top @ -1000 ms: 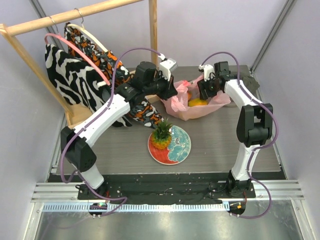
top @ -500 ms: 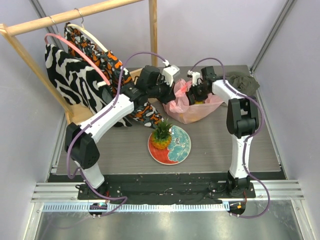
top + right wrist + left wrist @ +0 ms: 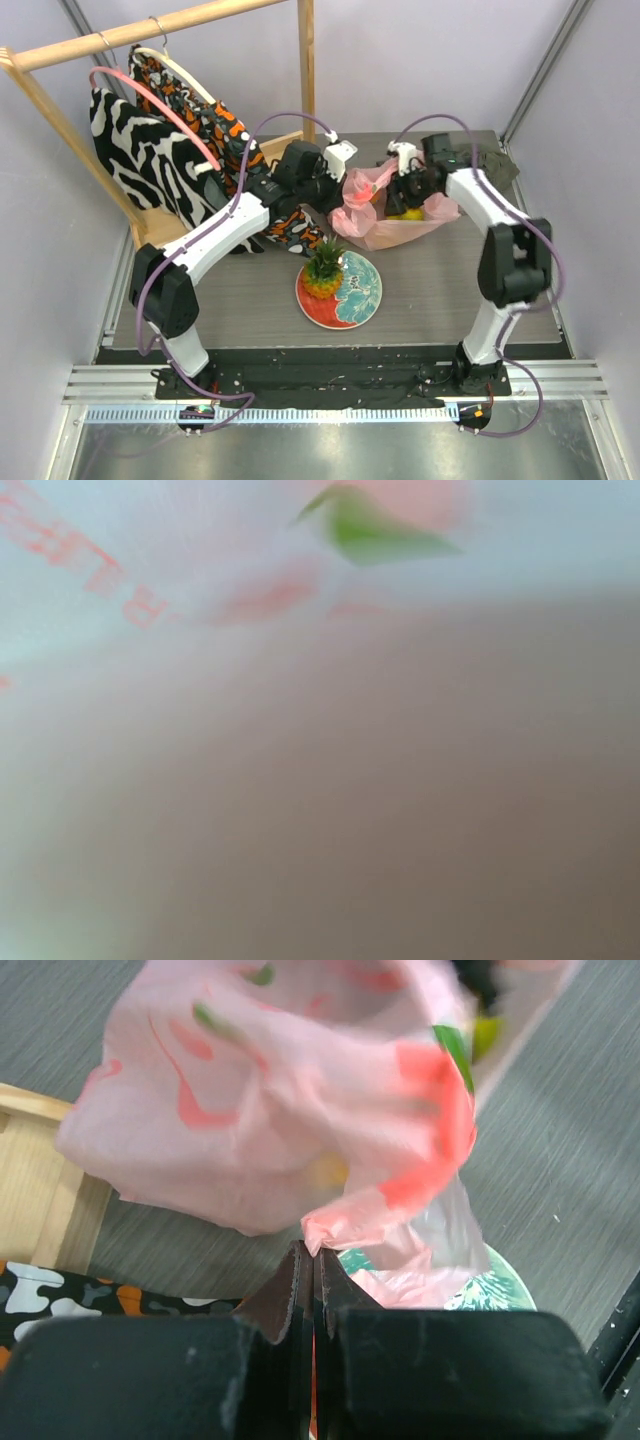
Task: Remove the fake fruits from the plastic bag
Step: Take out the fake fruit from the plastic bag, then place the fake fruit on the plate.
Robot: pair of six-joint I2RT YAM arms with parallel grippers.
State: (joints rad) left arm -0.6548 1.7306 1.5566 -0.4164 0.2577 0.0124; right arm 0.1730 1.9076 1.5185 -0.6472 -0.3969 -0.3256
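The pink plastic bag [image 3: 375, 228] lies at the back middle of the table. My left gripper [image 3: 337, 192] is shut on a bunched bit of its rim, and in the left wrist view the film [image 3: 290, 1110] rises from the closed jaws [image 3: 313, 1252]. My right gripper [image 3: 403, 195] reaches into the bag's mouth. Its wrist view shows only blurred bag film [image 3: 200, 600] with a green leaf print, so its fingers are hidden. A yellow fruit [image 3: 410, 212] shows inside the bag. The pineapple [image 3: 323, 272] stands on the patterned plate [image 3: 365, 292].
A wooden clothes rack [image 3: 150, 35] with patterned garments [image 3: 150, 160] fills the back left, and its base [image 3: 40, 1200] lies beside the bag. An olive cloth [image 3: 497, 165] lies at the back right. The plate sits just in front of the bag.
My right gripper swung left into the bag mouth, then came back at about the same height. The left gripper kept its hold on the rim and shifted slightly left.
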